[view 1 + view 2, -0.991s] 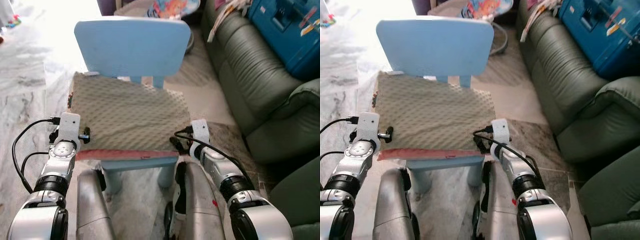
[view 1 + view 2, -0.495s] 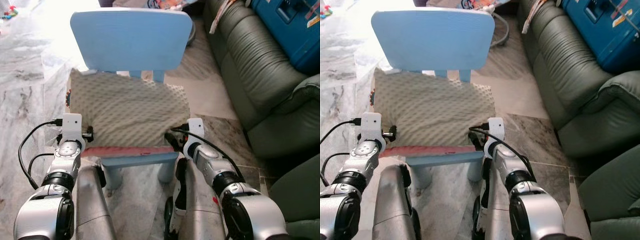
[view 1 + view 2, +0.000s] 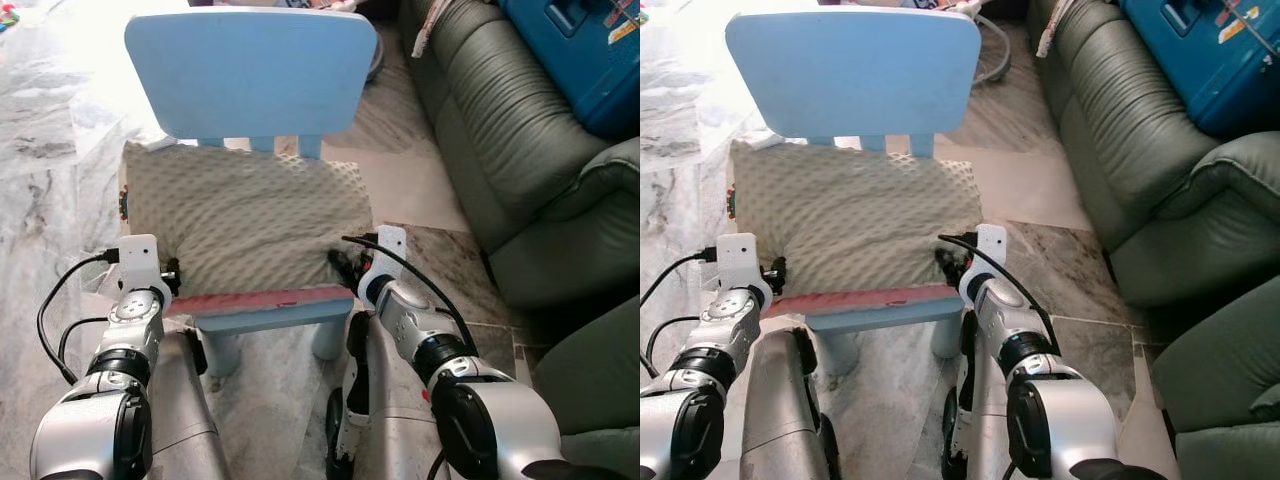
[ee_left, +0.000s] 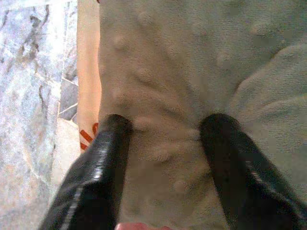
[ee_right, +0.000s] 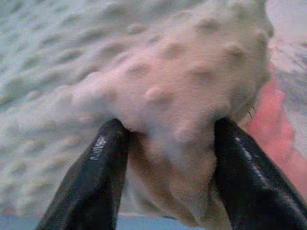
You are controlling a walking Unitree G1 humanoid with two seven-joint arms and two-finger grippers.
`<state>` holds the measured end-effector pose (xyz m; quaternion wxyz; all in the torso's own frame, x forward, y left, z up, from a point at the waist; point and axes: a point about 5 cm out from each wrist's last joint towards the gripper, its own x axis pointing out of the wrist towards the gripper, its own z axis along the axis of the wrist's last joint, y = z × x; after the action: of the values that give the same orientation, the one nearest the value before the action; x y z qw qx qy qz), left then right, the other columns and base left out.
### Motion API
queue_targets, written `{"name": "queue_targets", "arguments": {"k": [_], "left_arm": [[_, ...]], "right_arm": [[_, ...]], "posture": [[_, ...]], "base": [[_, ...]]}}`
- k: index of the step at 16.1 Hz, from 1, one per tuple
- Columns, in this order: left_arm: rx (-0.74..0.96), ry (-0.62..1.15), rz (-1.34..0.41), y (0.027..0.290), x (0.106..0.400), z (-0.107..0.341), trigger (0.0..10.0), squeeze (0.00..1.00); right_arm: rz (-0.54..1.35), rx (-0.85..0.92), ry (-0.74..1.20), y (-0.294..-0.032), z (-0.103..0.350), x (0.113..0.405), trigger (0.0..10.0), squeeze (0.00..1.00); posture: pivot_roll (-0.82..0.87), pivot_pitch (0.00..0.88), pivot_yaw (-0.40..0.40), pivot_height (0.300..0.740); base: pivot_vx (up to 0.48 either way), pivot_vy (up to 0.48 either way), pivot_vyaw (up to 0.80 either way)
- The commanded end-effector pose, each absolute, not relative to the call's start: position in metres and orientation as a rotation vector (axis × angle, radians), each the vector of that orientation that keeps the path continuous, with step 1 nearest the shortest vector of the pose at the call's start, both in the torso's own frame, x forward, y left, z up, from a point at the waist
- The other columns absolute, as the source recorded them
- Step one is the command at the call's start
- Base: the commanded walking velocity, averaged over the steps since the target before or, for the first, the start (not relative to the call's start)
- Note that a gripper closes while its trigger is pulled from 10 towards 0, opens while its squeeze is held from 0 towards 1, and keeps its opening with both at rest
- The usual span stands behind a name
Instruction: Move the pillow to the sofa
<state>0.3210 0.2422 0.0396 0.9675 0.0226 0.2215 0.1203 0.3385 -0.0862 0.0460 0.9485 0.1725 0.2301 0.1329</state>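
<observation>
A: Status check. Where does the task stand?

B: Early. The sofa is on the robot's right, dark green, with a blue case on its far cushion. The pillow, beige and knobbly, lies across the seat of the blue chair, directly in front of the robot. By my reading the grasp is made; lift and carry are not yet done.

A: Grippers?

B: Left gripper is at the pillow's near left edge, its black fingers straddling a fold of fabric and pressing into it. Right gripper is at the near right corner, fingers pinching a bulge of pillow between them. Both pinch the pillow, one at each end.

A: Edges and room to move?

B: Largest first: bare marble floor separates the chair from the sofa. The chair's backrest stands behind the pillow, so it has to come up and toward the robot, then right. The pillow overhangs the seat on the left, and a red edge shows along its near side, above the seat's front lip. A cable loops beside the left wrist; I judge it a minor snag risk.
</observation>
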Motion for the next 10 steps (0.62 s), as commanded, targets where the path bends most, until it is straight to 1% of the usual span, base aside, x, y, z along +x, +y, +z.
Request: {"name": "queue_targets", "arguments": {"k": [1, 6, 10], "left_arm": [[0.019, 0.533, 0.216, 0.2325, 0.3108, 0.0218, 0.0, 0.00], [-0.011, 0.518, 0.216, 0.2311, 0.3128, 0.0235, 0.0, 0.00], [-0.014, 0.518, 0.209, 0.2248, 0.3163, 0.0249, 0.0, 0.00]], "right_arm": [[0.254, 0.362, 0.508, -0.0865, 0.0374, 0.3327, 0.0, 0.00], [0.264, 0.330, 0.527, -0.0895, 0.0340, 0.3307, 0.0, 0.00], [0.254, 0.301, 0.518, -0.0942, 0.0385, 0.3355, 0.0, 0.00]], "posture": [[0.05, 0.191, -0.145, 0.488], [0.04, 0.186, -0.153, 0.488], [0.04, 0.155, -0.163, 0.488]], "base": [[0.000, 0.000, 0.00], [0.000, 0.000, 0.00], [0.000, 0.000, 0.00]]}}
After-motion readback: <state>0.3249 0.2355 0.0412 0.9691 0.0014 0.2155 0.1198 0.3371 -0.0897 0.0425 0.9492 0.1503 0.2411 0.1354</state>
